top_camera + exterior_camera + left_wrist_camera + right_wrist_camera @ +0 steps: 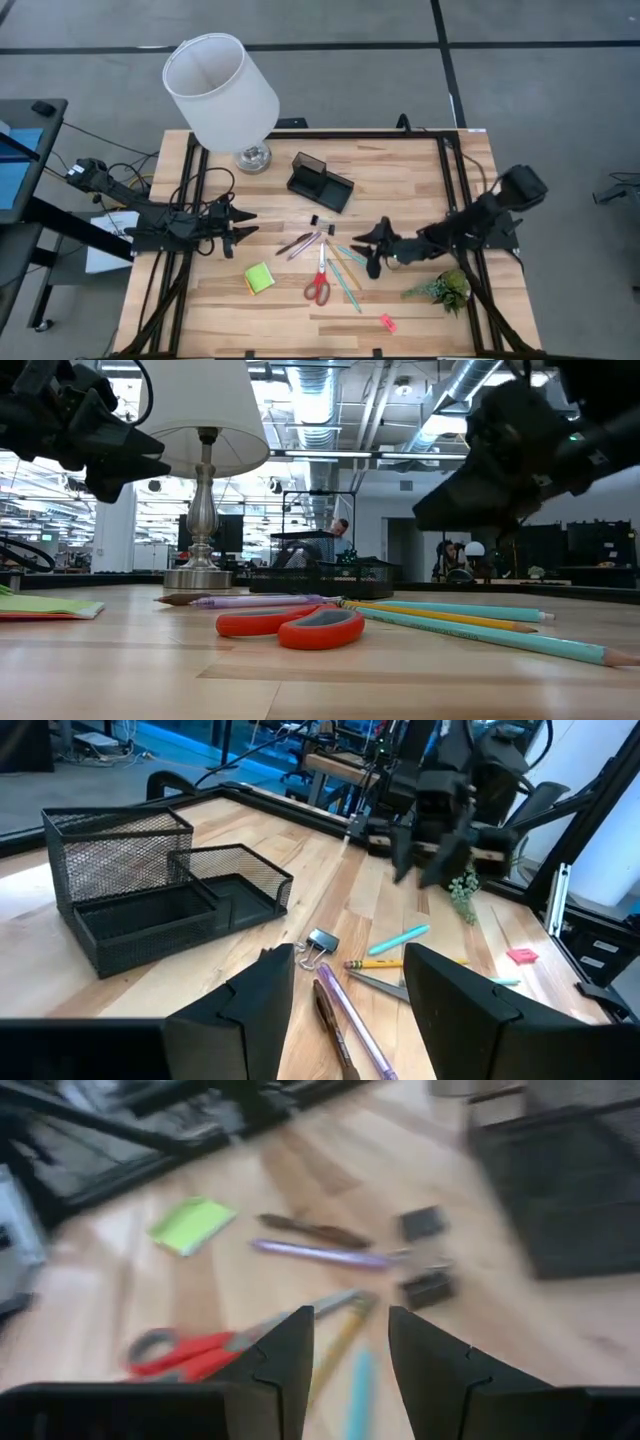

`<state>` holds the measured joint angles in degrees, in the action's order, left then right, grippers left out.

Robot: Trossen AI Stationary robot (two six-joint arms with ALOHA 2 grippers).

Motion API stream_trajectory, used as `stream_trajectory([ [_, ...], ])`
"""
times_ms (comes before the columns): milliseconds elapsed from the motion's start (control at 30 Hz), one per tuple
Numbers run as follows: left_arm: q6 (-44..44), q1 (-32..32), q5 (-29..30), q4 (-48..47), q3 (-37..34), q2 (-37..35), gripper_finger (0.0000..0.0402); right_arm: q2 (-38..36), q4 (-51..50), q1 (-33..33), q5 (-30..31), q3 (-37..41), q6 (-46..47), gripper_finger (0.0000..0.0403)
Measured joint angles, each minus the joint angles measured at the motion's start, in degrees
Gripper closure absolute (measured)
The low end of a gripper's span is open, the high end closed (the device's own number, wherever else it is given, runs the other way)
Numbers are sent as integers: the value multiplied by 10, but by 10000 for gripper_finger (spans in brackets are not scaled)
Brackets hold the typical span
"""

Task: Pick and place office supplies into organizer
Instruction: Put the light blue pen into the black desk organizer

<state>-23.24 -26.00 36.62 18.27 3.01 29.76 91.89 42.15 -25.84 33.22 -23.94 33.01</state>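
Observation:
Red-handled scissors [318,280] lie flat mid-table, with teal and yellow pencils [348,270] at their right. Purple and dark pens [300,243] and small black clips [318,222] lie just beyond them. A lime-green sticky-note pad [259,277] lies to the left and a small pink piece [387,322] near the front edge. The black mesh organizer [320,181] stands behind them. My right gripper [372,245] hovers open above the pencils' right ends, with the scissors [190,1352] ahead of it. My left gripper [240,225] hangs open left of the pens, facing the organizer [150,895].
A lamp with a white shade [222,95] stands at the table's far left, just left of the organizer. A small green spiky plant [445,290] sits under my right arm near the right edge. Bare wood lies along the front edge.

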Motion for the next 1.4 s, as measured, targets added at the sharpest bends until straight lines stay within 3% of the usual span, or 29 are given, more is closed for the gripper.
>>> stream_trajectory([
  [100,-1,0,0,-1,0,0,220,37,31,-29,24,0,-12,278],
  [267,-1,0,0,-23,0,0,220,82,35,-80,124,0,-9,278],
  [600,-21,0,0,-43,0,0,220,162,32,-140,214,-43,30,278],
  [967,-21,0,0,-45,0,0,220,258,-5,-140,250,-80,118,290],
  [1400,-27,0,2,-48,0,0,220,279,-33,-95,215,-94,82,305],
])
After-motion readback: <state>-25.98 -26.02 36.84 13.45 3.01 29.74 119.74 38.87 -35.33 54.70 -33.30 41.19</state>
